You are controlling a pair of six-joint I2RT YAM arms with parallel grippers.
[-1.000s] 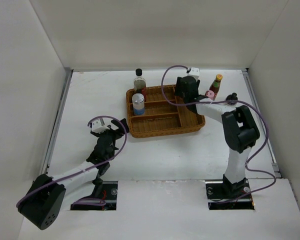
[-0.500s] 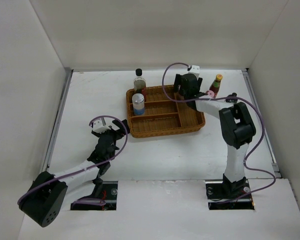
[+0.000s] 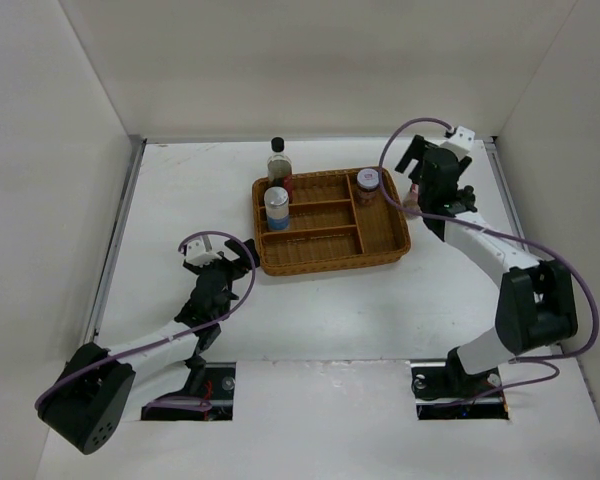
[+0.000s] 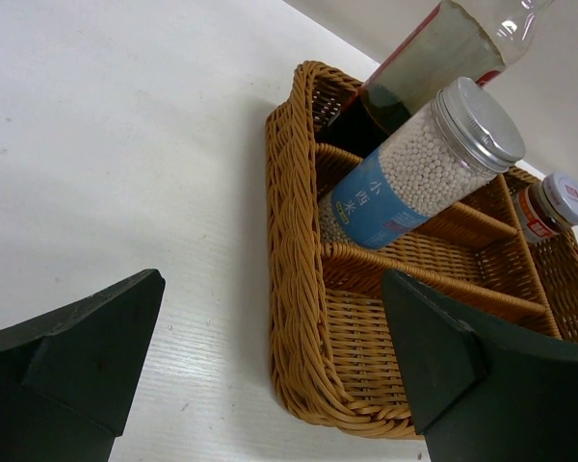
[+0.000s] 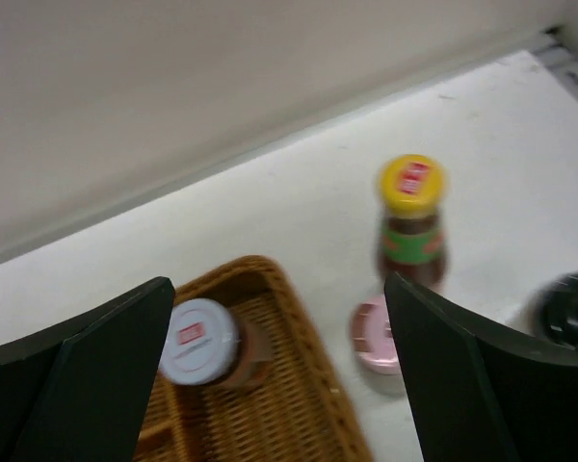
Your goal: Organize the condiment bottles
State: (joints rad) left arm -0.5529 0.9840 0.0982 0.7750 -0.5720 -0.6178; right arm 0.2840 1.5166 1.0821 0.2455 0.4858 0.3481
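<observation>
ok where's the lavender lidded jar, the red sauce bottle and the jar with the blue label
lavender-lidded jar [image 5: 200, 337]: right wrist view, top of its lid
red sauce bottle [image 5: 410, 238]: right wrist view, its green label
blue-labelled jar [image 4: 382, 195]: left wrist view, its blue label

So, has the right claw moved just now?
Yes. The right claw swung rightward, from above the brown wicker tray's far right corner to beyond its right edge.

Left end effector [image 4: 272, 284], right end effector [image 5: 276, 284] splayed.
</observation>
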